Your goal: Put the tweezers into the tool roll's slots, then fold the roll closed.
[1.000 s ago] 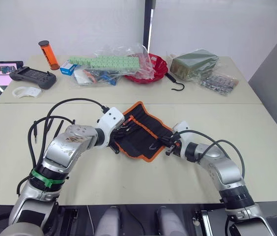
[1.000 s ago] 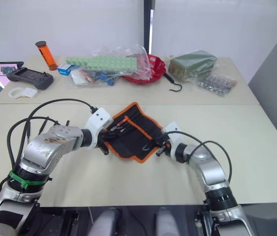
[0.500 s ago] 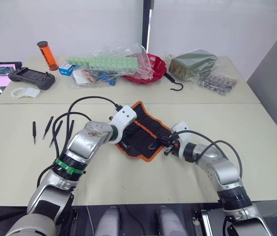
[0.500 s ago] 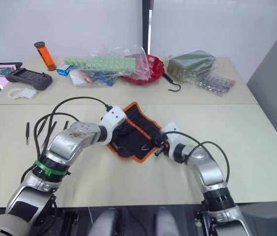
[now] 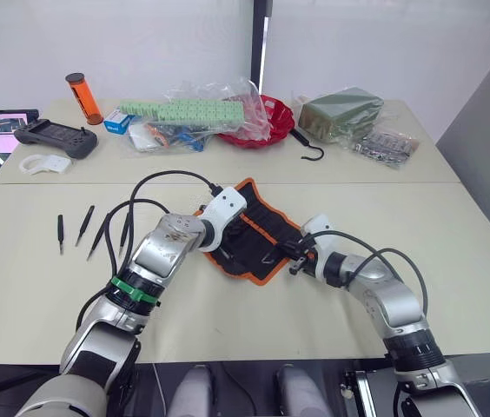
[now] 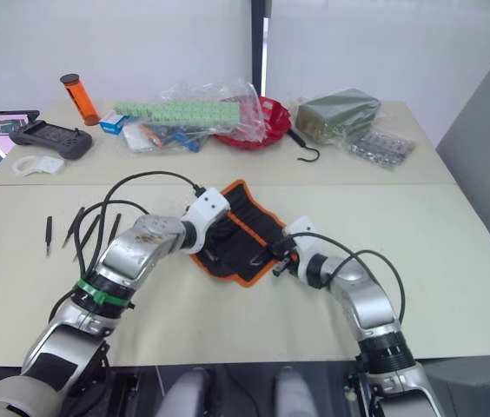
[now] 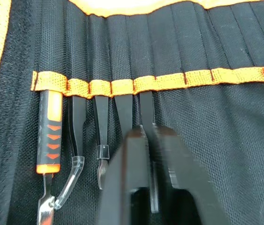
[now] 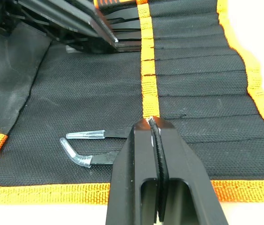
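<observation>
tool roll (image 5: 258, 236) lies open on the table so slots show | left gripper (image 7: 150, 140) pinches a tweezer in a slot (image 7: 146, 86) to push it in | right gripper (image 8: 156, 136) pinched tight, pins the orange stripe | four tweezers (image 5: 94, 233) wait on the table at left

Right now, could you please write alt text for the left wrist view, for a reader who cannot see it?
The left gripper, fingers nearly together around a slim black tweezer, pushes it into a slot under the orange stitched band of the black tool roll. Three more tweezers and an orange-handled tool already fill neighbouring slots.
</observation>
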